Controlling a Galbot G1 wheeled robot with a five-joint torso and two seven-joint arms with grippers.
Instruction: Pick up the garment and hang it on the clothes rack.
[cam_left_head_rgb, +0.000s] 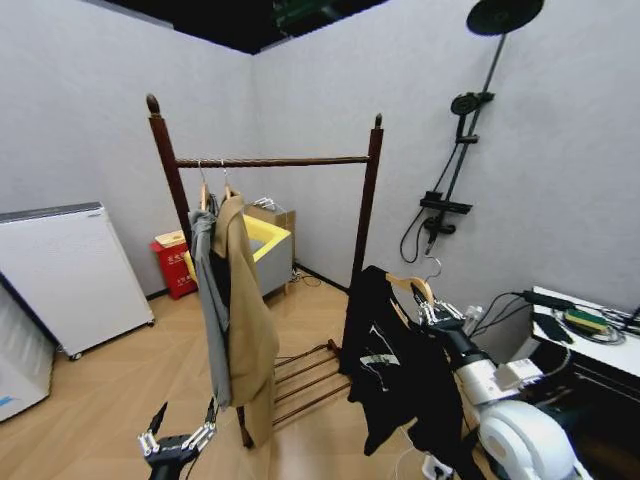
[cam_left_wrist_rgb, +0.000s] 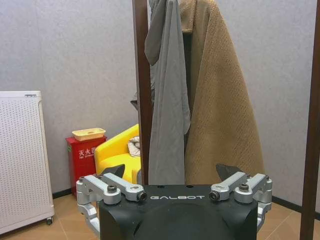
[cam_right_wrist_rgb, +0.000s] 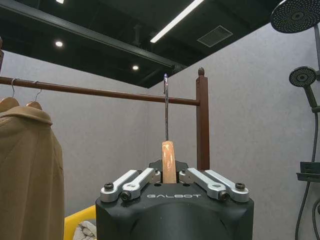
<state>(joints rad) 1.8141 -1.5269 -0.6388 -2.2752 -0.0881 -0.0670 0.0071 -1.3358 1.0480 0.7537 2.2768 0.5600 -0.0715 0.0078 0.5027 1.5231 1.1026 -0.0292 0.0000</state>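
The black garment hangs from a light wooden hanger held in my right gripper, low on the right and in front of the clothes rack's right post. In the right wrist view the gripper is shut on the hanger's wooden neck, its metal hook pointing up across the top rail. The dark wooden clothes rack stands mid-room. My left gripper is open, low at the front left, facing the rack's left post.
A tan coat and a grey garment hang at the rail's left end. A white appliance, a red box and a yellow armchair stand behind. A black shower stand and a table are on the right.
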